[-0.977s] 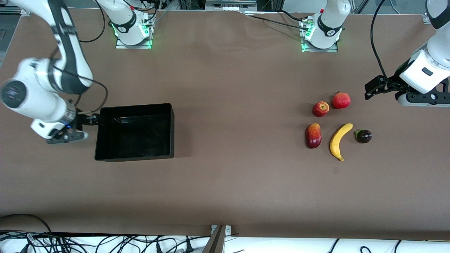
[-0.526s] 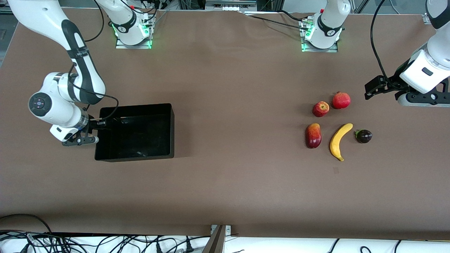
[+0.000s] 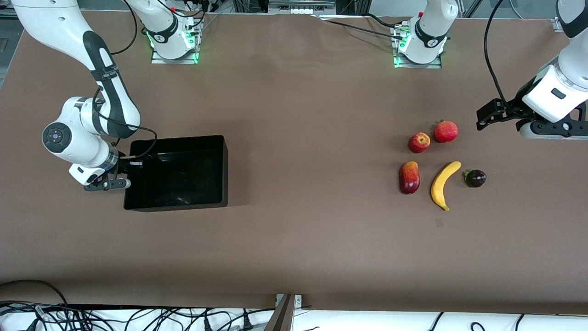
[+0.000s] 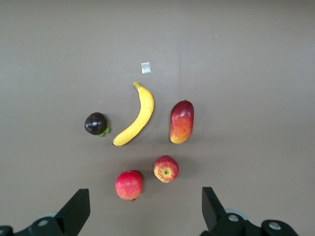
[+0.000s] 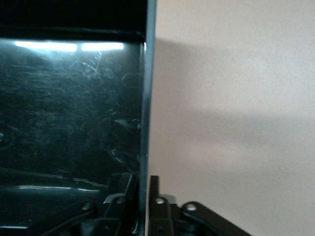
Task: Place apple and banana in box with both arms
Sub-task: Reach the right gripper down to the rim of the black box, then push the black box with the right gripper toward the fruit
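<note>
A mango (image 3: 409, 177), a pomegranate (image 3: 446, 131) and a dark mangosteen (image 3: 475, 178) are lying close together on the brown surface (image 3: 312, 239), toward the left arm's end, with cables (image 3: 138, 318) trailing along its near edge.

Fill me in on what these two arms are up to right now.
The right gripper is closing on the wall of the black rectangular plastic box at the right arm's end of the table. The left gripper hangs open above the fruit cluster at the left arm's end. The small streaked red apple and the long curved yellow banana both lie on the brown table, not yet picked up.
</note>
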{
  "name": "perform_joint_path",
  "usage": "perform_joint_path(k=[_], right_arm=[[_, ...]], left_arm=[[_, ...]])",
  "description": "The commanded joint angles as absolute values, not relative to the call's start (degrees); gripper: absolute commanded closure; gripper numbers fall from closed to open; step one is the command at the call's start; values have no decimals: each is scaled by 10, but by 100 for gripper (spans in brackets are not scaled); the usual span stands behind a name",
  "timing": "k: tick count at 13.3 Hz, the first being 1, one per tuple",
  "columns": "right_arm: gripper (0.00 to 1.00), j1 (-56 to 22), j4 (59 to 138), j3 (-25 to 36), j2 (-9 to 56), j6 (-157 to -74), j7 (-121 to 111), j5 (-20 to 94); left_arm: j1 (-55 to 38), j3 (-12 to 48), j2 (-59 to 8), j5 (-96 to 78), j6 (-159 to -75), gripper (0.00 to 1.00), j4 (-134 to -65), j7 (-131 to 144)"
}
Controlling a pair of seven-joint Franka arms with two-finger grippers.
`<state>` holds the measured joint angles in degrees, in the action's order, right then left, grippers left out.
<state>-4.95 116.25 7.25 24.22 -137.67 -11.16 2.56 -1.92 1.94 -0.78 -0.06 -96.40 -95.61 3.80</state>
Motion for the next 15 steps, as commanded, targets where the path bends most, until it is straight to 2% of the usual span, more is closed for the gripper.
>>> perform_joint_path(k=[1,4,6,8,13,15], right_arm=[[100,-47,1132,48,223,-1332,-112,34],[100,-70,1045,4,221,-1241,-105,36],[100,-127,973,-1,228,-1186,-21,36],[100,-191,920,-1,254,-1171,75,37],[100,-369,764,0,399,-1166,334,53],[100,-412,720,1,450,-1185,392,55]], left_arm=[[-20,20,-12,-4,-953,0,-945,42],[-22,20,-19,-6,-957,0,-943,43],[-22,25,-23,-4,-959,0,-941,43],[-22,25,-34,-4,-957,0,-924,42],[-21,25,-33,-4,-953,0,-922,43],[-19,25,-31,-4,-949,0,-922,43]])
